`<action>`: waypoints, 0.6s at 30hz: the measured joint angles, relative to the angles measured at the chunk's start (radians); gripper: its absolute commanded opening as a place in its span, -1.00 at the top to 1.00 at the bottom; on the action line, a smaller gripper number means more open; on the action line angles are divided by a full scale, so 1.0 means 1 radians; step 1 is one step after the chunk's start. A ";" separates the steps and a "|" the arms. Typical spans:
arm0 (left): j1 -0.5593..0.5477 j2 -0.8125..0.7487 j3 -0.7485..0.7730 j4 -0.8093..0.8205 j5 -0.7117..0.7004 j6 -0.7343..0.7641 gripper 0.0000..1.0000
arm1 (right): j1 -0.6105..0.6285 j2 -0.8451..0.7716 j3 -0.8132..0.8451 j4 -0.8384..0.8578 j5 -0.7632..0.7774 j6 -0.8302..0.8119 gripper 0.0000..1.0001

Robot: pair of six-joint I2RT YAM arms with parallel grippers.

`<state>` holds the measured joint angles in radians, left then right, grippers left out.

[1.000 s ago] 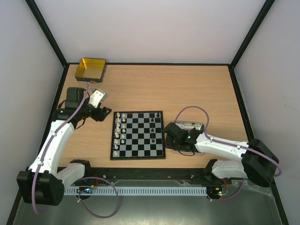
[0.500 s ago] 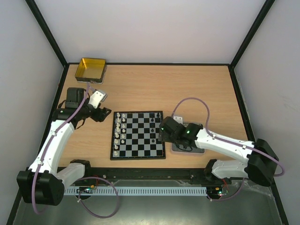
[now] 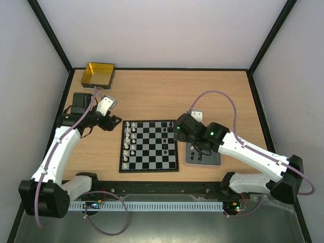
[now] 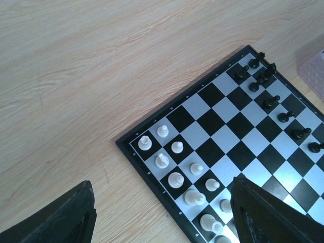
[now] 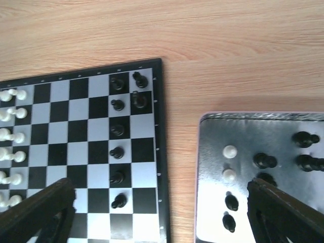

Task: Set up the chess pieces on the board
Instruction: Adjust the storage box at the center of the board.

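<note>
The right jaws hang apart, empty, over the chessboard (image 5: 161,126) edge and grey tray (image 5: 253,132). The left jaws gape empty beside the white pieces (image 4: 176,178).

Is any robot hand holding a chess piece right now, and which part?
No. The left gripper and the right gripper are both open, and neither one holds anything.

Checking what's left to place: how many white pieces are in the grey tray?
2, in the right wrist view: one white piece by the left edge of the tray, the second just below it. More may be hidden off-frame.
</note>
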<state>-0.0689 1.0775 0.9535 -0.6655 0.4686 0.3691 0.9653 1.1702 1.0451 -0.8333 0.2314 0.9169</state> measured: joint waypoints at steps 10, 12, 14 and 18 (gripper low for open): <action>0.008 -0.076 -0.066 0.068 0.043 -0.058 -0.89 | -0.189 0.009 -0.052 0.014 -0.073 -0.096 -0.67; 0.008 -0.161 -0.121 0.091 0.056 -0.077 -0.89 | -0.234 0.022 -0.079 0.033 -0.108 -0.120 -0.56; 0.009 -0.206 -0.137 0.099 0.057 -0.101 -0.86 | -0.274 0.058 -0.104 0.056 -0.143 -0.140 -0.49; 0.008 -0.171 -0.112 0.114 0.063 -0.115 -0.85 | -0.306 0.150 -0.131 0.106 -0.193 -0.171 -0.44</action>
<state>-0.0605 0.9066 0.8417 -0.5514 0.5316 0.2543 0.6594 1.3197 0.9138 -0.7273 0.0380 0.7460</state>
